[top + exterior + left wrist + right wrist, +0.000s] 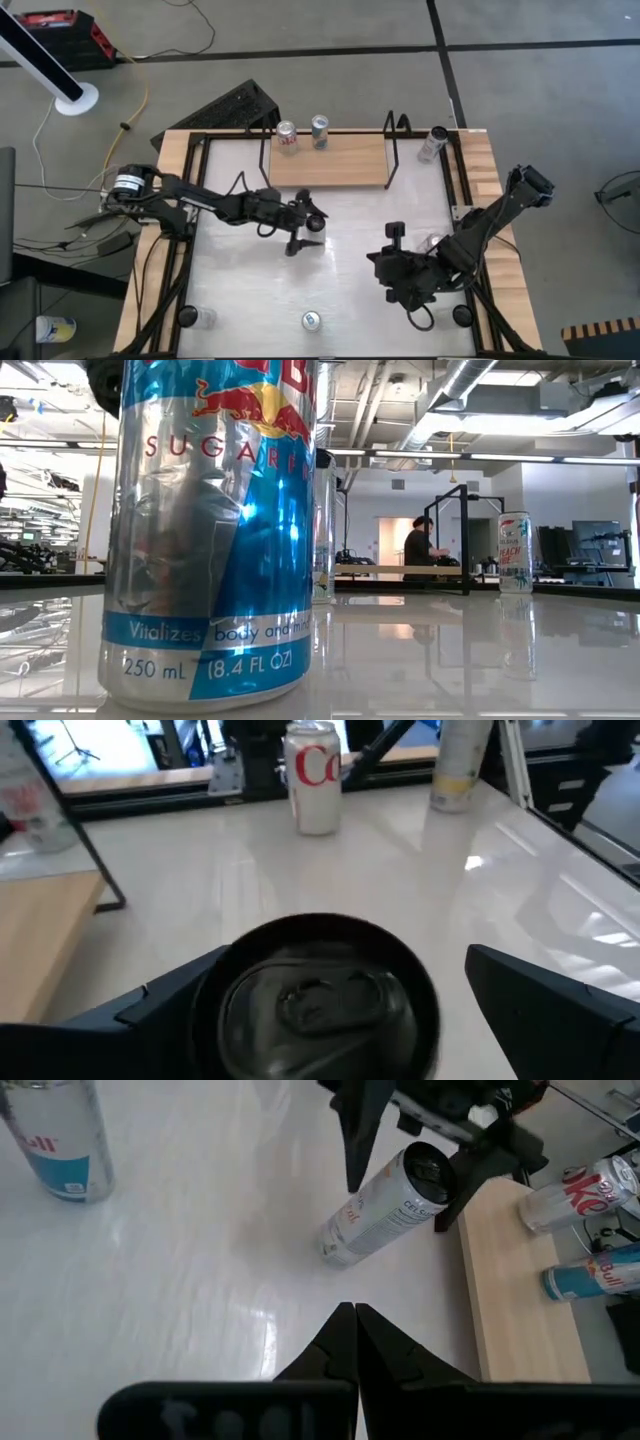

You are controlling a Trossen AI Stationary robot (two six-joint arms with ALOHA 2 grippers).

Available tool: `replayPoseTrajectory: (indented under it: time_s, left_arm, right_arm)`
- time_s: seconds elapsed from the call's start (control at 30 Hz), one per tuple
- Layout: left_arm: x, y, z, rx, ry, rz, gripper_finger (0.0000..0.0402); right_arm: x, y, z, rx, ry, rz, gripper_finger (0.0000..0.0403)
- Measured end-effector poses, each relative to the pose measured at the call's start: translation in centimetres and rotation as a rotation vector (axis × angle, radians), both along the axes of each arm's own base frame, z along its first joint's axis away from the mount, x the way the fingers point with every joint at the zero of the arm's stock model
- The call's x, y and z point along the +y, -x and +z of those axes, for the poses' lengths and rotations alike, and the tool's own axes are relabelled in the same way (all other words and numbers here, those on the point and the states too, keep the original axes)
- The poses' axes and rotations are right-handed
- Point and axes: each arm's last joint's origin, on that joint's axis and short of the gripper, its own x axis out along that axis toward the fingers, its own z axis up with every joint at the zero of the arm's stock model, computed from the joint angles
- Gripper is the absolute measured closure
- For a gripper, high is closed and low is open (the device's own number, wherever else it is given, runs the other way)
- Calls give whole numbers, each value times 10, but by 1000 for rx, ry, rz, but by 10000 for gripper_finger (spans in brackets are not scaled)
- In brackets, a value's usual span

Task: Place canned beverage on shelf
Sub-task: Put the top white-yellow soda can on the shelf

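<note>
A tall white can (pixel 385 1215) stands upright on the white table, in front of the shelf (pixel 330 160), a light-wood board in a black wire frame at the far middle. My left gripper (pixel 398 1200) reaches level from the table's left and is open. One finger stands on either side of the can's upper end (pixel 320 1000), and a clear gap shows at one finger. Two cans, red-and-white (pixel 287 135) and blue (pixel 320 130), stand on the shelf. My right gripper (pixel 352 1330) hovers shut over the table's right half, holding nothing.
A blue-and-silver can (pixel 312 320) stands at the near edge, filling the low view (pixel 210 530). More cans stand near left (pixel 200 317), by my right arm (pixel 430 243) and at the far right (pixel 432 143). A person shows in the room behind (pixel 415 545).
</note>
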Motion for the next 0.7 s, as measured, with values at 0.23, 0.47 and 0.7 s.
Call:
replayPoseTrajectory:
  time_s: [0.23,0.47,0.7]
  left_arm:
    - [1,-4,0,0,-5,16,52]
    - [2,-4,-1,18,17,33,170]
    - [14,-26,30,71,-16,147,169]
  right_arm:
    - [0,0,0,2,-1,-2,382]
    - [0,0,0,3,0,-2,382]
    - [-1,1,-1,18,12,-2,382]
